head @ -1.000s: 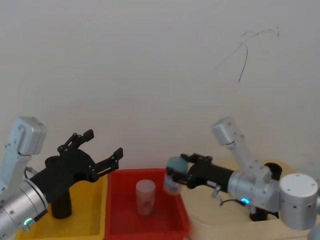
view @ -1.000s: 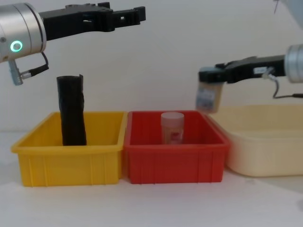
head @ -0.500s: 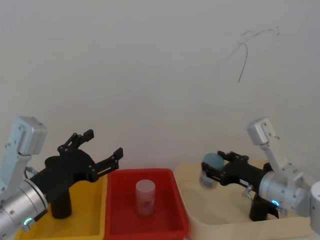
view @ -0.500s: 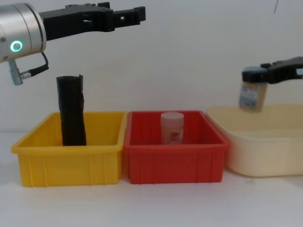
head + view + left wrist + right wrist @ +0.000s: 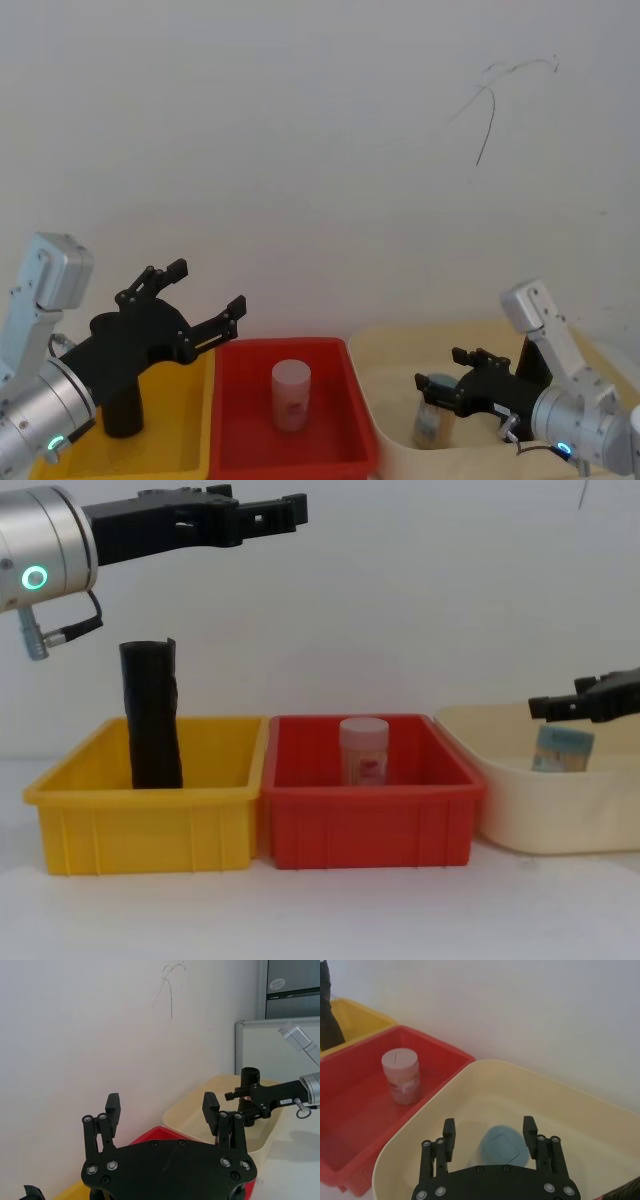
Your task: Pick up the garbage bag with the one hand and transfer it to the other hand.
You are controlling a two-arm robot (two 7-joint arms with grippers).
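Toward the back of the table (image 5: 330, 910), three bins side by side: yellow bin (image 5: 150, 825) on the left, red bin (image 5: 370, 825) in the middle and touching it, cream tub (image 5: 540, 820) on the right, just beside the red one.

Inside the yellow bin, toward its left side, the garbage bag (image 5: 152, 715): a black crinkled roll, upright, top well above the bin wall (roughly twice as tall), nothing gripping it. Inside the red bin, a pale jar (image 5: 364, 750) with a pinkish label, upright.

Down in the cream tub, the blue-lidded jar (image 5: 433, 412), upright on the floor of the tub, with the right gripper (image 5: 428, 388) over it; fingers (image 5: 449, 1139) spread to either side of the blue lid with a gap on both sides, so apart and not clamping.

High above the yellow bin, the left gripper (image 5: 285, 508), level and pointing right, well clear of the bag below; fingers (image 5: 113, 1108) wide apart with nothing between them.

Farthest back, a plain white wall (image 5: 300, 150) with a thin dark scrawl (image 5: 490, 110) on it.
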